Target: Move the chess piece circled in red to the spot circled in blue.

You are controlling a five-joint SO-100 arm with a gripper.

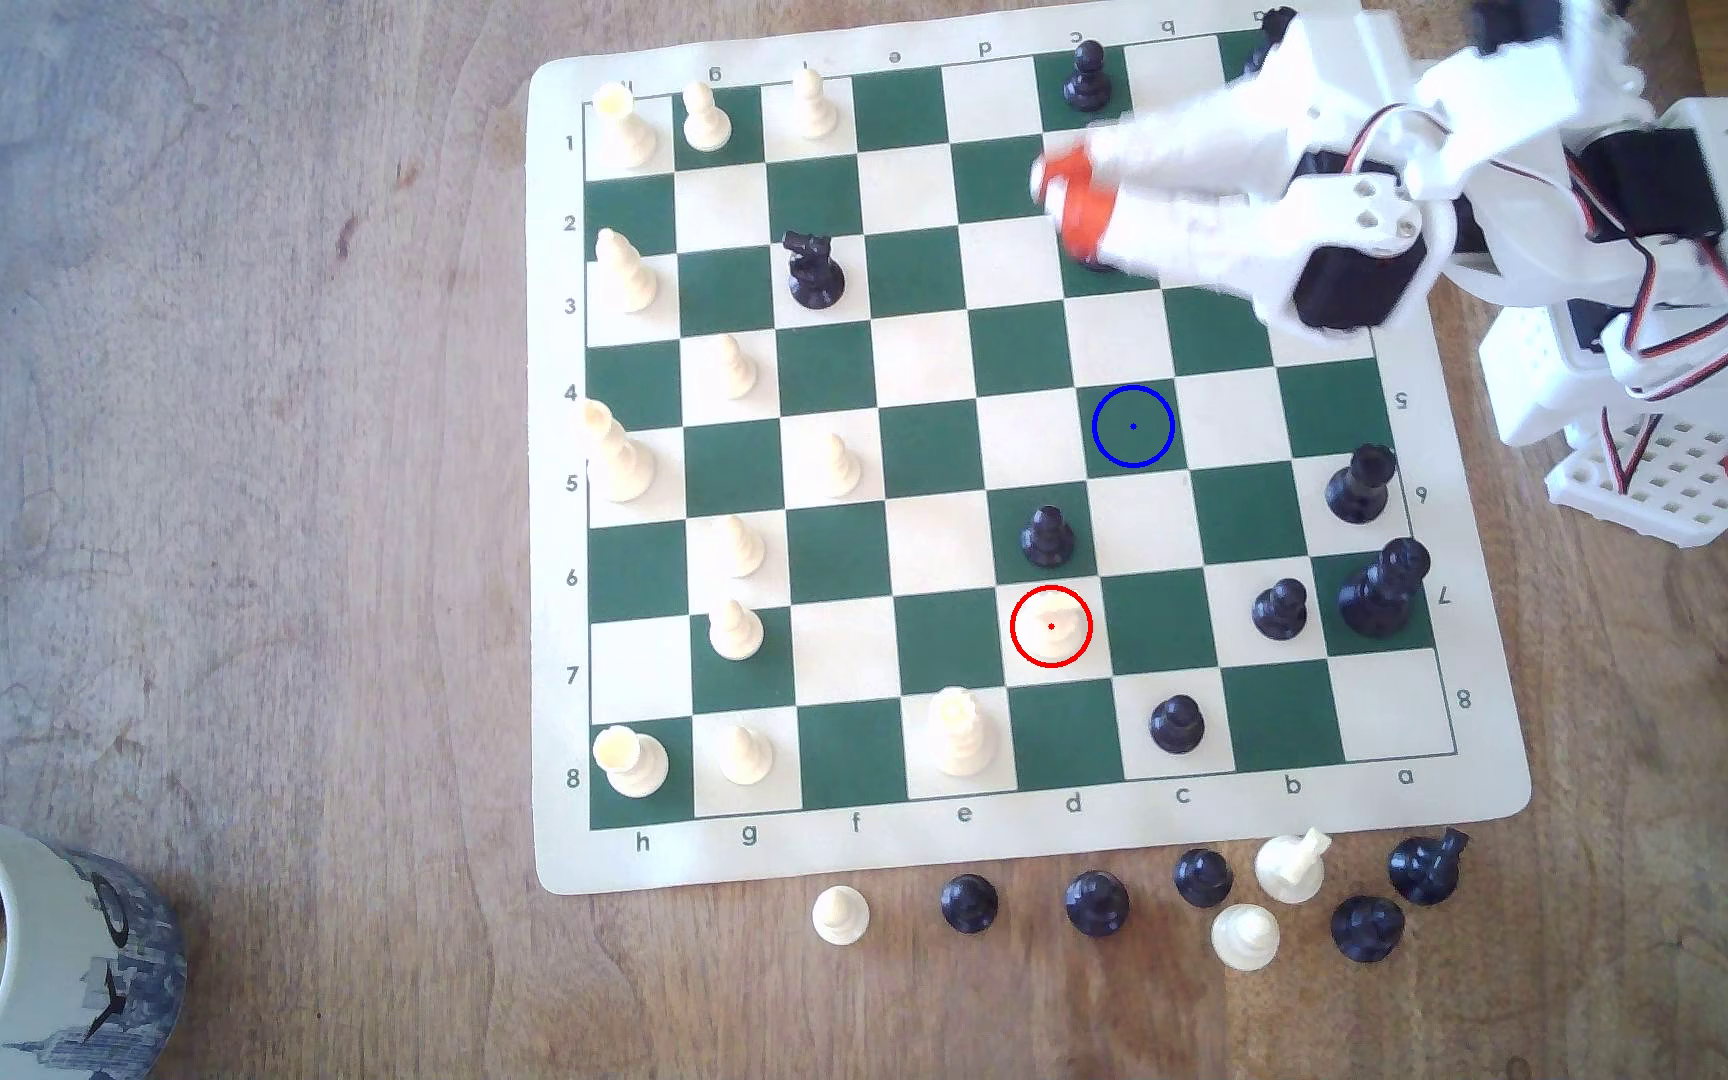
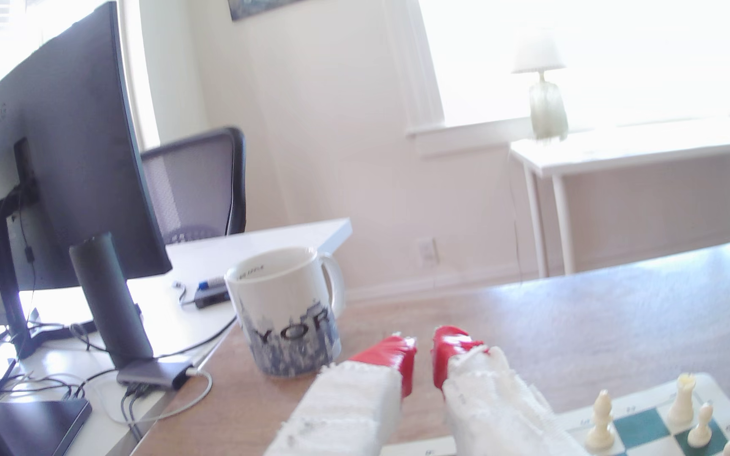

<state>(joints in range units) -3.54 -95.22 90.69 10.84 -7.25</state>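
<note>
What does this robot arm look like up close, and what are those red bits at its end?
The arm is chunky white plastic with black motor blocks at the joints and thin red, white and black wires looping between them. The gripper ends in two white jaws with rough, frayed-looking surfaces, each capped by a red-orange tip.

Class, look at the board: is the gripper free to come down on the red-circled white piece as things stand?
Probably yes. The gripper hangs raised, with a narrow gap between its fingers and nothing in them. The white piece has open squares beside it; the closest neighbour is the black pawn on the adjoining square, which the fingers must avoid.
</note>
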